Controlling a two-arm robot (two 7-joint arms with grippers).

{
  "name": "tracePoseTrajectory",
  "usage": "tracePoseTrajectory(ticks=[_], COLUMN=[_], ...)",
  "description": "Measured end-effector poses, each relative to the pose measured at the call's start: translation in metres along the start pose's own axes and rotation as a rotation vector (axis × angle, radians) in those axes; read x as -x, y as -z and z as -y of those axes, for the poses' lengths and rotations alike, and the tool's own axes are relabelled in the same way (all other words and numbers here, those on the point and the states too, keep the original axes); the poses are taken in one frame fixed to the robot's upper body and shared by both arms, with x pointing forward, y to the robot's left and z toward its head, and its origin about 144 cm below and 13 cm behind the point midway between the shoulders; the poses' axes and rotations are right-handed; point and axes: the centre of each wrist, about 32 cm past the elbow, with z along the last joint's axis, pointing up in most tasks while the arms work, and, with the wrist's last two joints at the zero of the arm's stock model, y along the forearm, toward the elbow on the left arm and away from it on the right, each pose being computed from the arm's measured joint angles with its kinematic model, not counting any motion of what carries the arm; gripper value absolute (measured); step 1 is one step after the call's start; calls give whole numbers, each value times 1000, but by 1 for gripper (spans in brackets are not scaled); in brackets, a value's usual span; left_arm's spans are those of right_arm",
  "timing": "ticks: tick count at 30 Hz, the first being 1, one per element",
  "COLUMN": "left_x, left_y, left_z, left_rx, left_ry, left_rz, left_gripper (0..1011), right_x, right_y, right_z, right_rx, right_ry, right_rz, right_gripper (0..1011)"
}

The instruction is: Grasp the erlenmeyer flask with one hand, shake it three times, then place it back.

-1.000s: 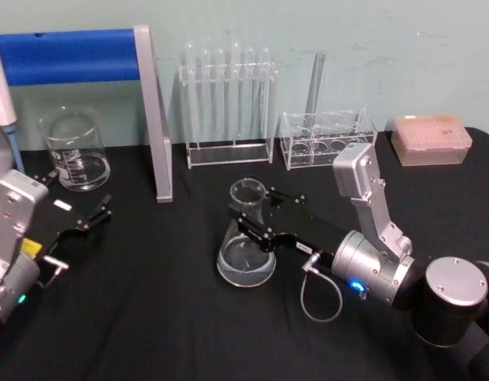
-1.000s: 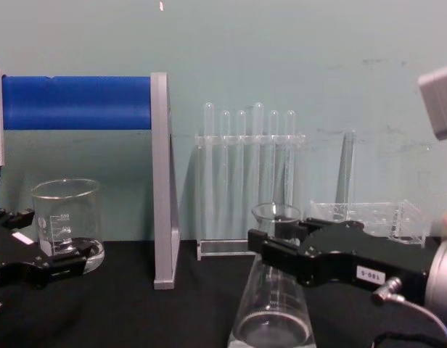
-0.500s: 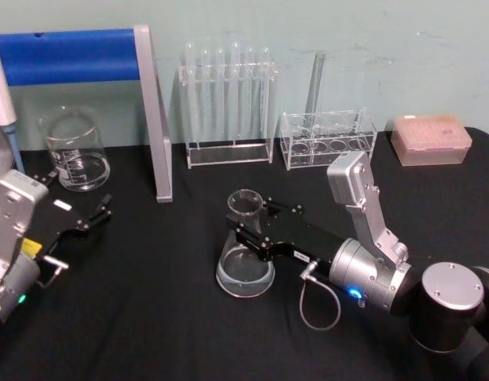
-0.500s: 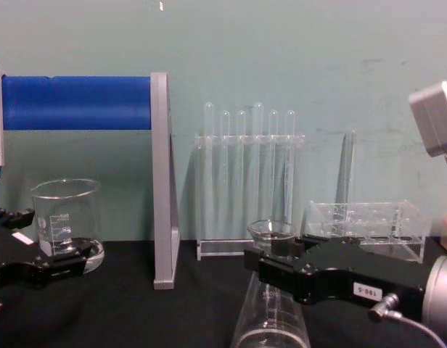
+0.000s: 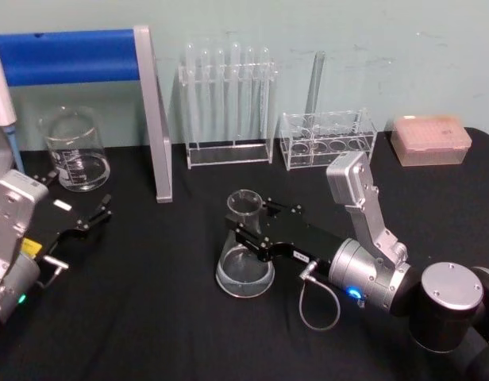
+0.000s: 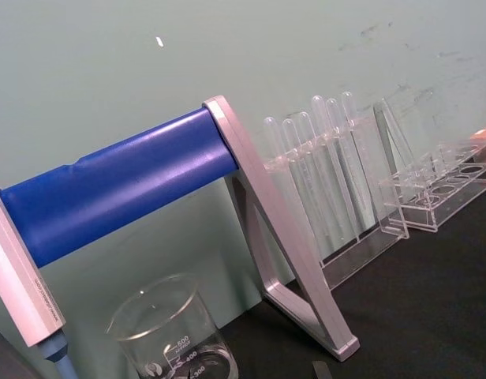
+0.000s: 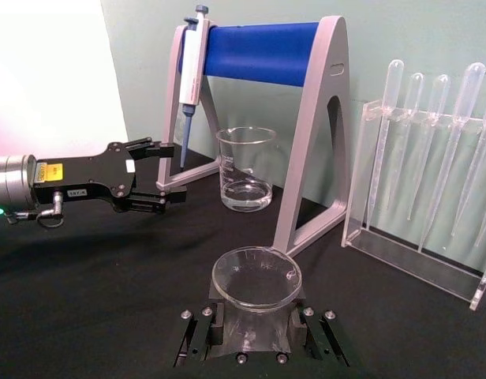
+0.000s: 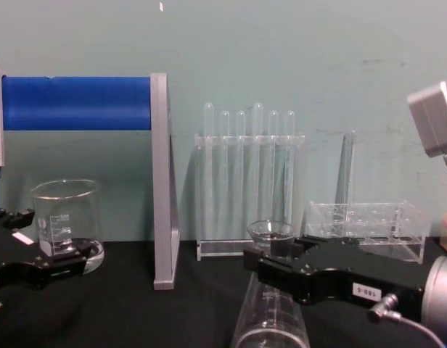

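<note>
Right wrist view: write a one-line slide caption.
Right hand clamps the erlenmeyer flask neck; beaker beyond.

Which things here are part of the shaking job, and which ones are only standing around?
Part of the job:
erlenmeyer flask
right gripper, shut on the flask's neck

Only standing around:
beaker
test tube rack
low clear rack
pipette stand
pink tip box
left gripper, parked open near the beaker
</note>
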Motion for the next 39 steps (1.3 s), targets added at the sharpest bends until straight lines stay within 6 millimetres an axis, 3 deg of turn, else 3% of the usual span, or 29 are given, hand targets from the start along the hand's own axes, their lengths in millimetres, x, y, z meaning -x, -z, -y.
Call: tracePoseTrajectory(ticks=[6, 11, 23, 31, 39], left_x=[0, 0, 0, 0, 0], left_y=[0, 0, 0, 0, 0], left_z=[0, 0, 0, 0, 0], left_rx=[0, 0, 0, 0, 0], left_ry=[0, 0, 0, 0, 0], left_rz=[0, 0, 0, 0, 0], left_gripper=[1001, 1001, 1001, 1001, 1001], right_x=[0, 0, 0, -4, -15], right_y=[0, 0, 0, -3, -8], right_z=[0, 0, 0, 6, 35], right_rx=[4, 4, 3, 2, 47], right_ry=[1, 1, 2, -17, -65], right_rz=[-1, -1, -1, 8, 41], right_gripper=[496, 679, 994, 1000, 1000])
